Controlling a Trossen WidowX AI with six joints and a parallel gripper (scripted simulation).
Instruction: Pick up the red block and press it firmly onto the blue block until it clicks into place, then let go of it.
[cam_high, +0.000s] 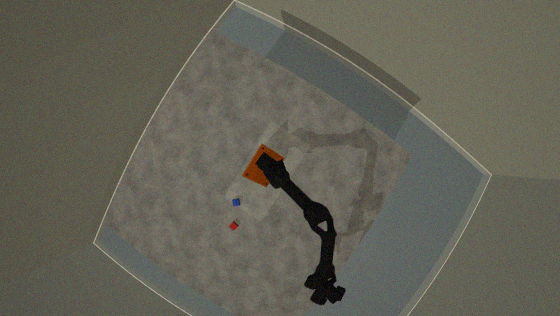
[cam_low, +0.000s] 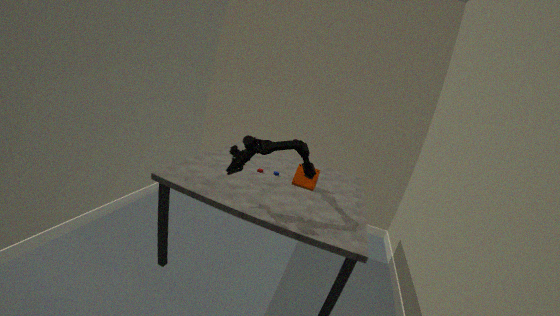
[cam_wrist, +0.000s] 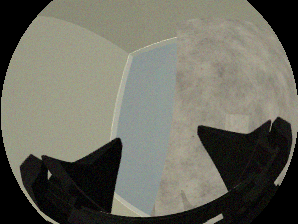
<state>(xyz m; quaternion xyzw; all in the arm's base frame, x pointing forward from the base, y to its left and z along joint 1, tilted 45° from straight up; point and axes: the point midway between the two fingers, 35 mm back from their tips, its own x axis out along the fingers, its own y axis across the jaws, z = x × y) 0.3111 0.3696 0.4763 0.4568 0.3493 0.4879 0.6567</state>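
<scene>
Claw (cam_high: 324, 299) (cam_low: 228, 171) (cam_wrist: 159, 134) open, holding 0 blocks; step 1, reaching the red block (cam_high: 233, 226) (cam_low: 260, 170), seems next.

From here, the black arm (cam_low: 286, 145) arches up from its orange base plate (cam_low: 298, 183), while the red block (cam_low: 260, 170) lies near the blue block (cam_low: 276, 173) on the table (cam_low: 225, 192).

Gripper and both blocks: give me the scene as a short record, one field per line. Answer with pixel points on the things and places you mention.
gripper: black two-finger gripper (cam_high: 325, 295) (cam_low: 228, 172) (cam_wrist: 159, 135), open, nothing between its fingers
position: out by the table edge, away from both blocks
red block: small red block (cam_high: 233, 226) (cam_low: 260, 170), on the grey mottled table (cam_high: 175, 165) (cam_low: 200, 175) (cam_wrist: 225, 75)
blue block: small blue block (cam_high: 236, 202) (cam_low: 276, 173), between the red block and the orange base plate (cam_high: 250, 173) (cam_low: 299, 184)
blocks joined: no, a gap separates them
wrist view: neither block visible
</scene>
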